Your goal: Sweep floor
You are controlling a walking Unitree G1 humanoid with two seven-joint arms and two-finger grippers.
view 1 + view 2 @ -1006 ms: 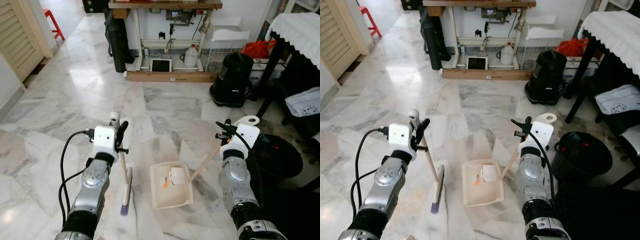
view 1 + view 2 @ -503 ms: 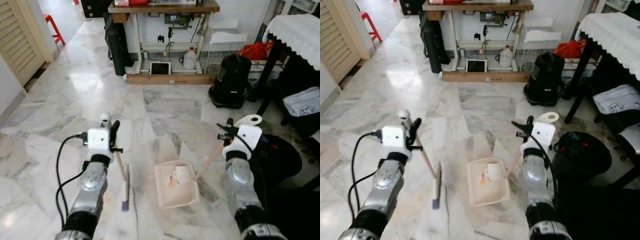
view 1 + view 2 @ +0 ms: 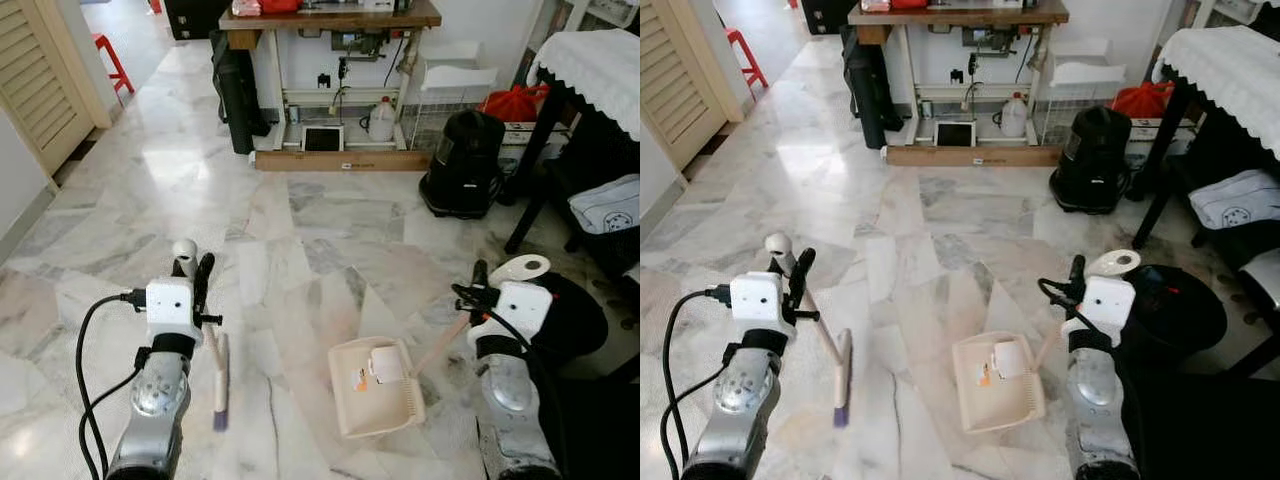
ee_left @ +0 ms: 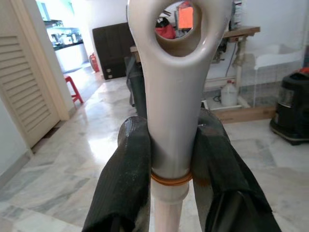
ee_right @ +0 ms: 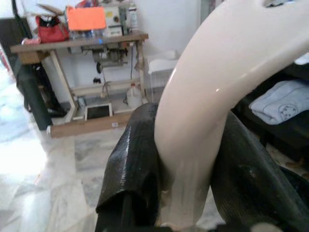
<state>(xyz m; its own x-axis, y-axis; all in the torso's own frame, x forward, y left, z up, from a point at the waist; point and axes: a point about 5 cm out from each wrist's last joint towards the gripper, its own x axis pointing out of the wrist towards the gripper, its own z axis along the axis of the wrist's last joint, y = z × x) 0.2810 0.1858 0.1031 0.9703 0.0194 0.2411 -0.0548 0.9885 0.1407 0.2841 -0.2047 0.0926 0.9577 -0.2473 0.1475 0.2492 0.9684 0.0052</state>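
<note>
My left gripper [image 3: 196, 278] is shut on the cream handle [image 4: 176, 96] of a small broom, its black fingers [image 4: 128, 183] clamped on either side. The broom head [image 3: 220, 372] rests on the marble floor below it, with purple bristles toward me. My right gripper [image 3: 478, 296] is shut on the curved cream handle [image 5: 207, 101] of a dustpan [image 3: 352, 418]. The pan lies flat on the floor between the arms, holding a crumpled white paper [image 3: 385, 362] and a small orange scrap [image 3: 360, 380]. Broom head and pan are well apart.
A black round bin [image 3: 585, 318] stands close by my right arm. Further off are a black vacuum [image 3: 465, 165], a dark table leg [image 3: 528, 195], a wooden plank [image 3: 340, 160] under a sewing table [image 3: 330, 16], and a louvred door [image 3: 40, 80] at the left.
My left arm has carried the broom to the left. The right arm has drawn the dustpan right and nearer to me, so the gap between them has widened.
</note>
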